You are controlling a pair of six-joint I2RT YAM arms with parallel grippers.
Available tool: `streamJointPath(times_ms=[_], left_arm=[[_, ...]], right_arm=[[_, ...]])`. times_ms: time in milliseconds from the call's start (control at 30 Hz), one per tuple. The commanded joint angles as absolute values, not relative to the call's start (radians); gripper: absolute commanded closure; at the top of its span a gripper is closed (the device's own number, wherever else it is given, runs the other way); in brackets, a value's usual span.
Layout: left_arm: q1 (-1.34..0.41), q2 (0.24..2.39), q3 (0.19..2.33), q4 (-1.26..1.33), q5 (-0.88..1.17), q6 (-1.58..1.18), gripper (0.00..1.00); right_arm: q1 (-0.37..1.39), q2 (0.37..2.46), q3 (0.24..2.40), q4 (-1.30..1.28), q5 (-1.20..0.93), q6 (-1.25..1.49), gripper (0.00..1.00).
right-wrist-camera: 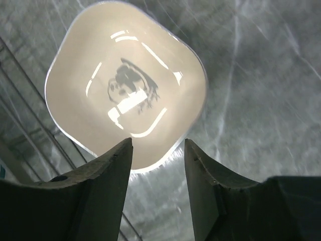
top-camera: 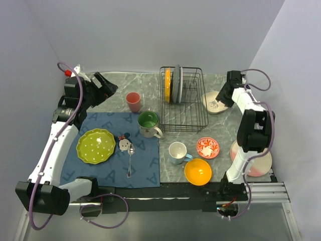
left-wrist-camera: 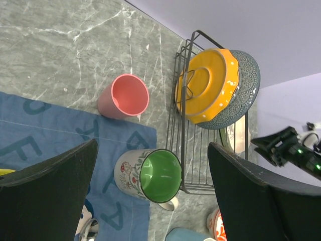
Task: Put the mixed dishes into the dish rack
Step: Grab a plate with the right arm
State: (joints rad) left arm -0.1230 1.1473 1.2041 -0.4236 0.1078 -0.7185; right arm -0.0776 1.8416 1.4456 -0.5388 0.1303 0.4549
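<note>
Rack (top-camera: 183, 100) of black wire stands at the back of the counter (top-camera: 223, 128), orange plate (top-camera: 167, 85) and grey plate (top-camera: 177, 83) slotted on edge at its left end. Cream bowl (right-wrist-camera: 125, 85) sits just right of it (dark print inside), with the right pincer (right-wrist-camera: 156, 148) parted over its rim, holding nothing. Left pincer (left-wrist-camera: 153, 144) gapes wide, empty.

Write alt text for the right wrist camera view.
A cream bowl with a dark print inside sits on a grey marble table; the right gripper hangs over its near rim, open. Wires of the dish rack show at left.
</note>
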Motion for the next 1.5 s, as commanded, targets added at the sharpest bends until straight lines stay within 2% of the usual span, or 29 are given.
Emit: streamJointPath(times_ms=[0,200,567,933,1467], left_arm=[[-0.12,1.132,1.195,-0.387,0.121,-0.712,0.03],[-0.12,1.14,1.189,-0.38,0.135,-0.716,0.03],[-0.12,1.161,1.183,-0.377,0.141,-0.715,0.03],[-0.12,1.152,1.17,-0.376,0.13,-0.716,0.03],[-0.12,1.141,1.157,-0.368,0.137,-0.716,0.03]], right_arm=[[-0.1,1.927,1.563,-0.517,0.106,0.453,0.48],[-0.117,2.005,1.62,-0.54,0.112,0.456,0.49],[-0.135,2.023,1.627,-0.61,0.241,0.52,0.47],[-0.146,2.06,1.647,-0.647,0.229,0.526,0.48],[-0.218,2.0,1.546,-0.709,0.359,0.656,0.52]])
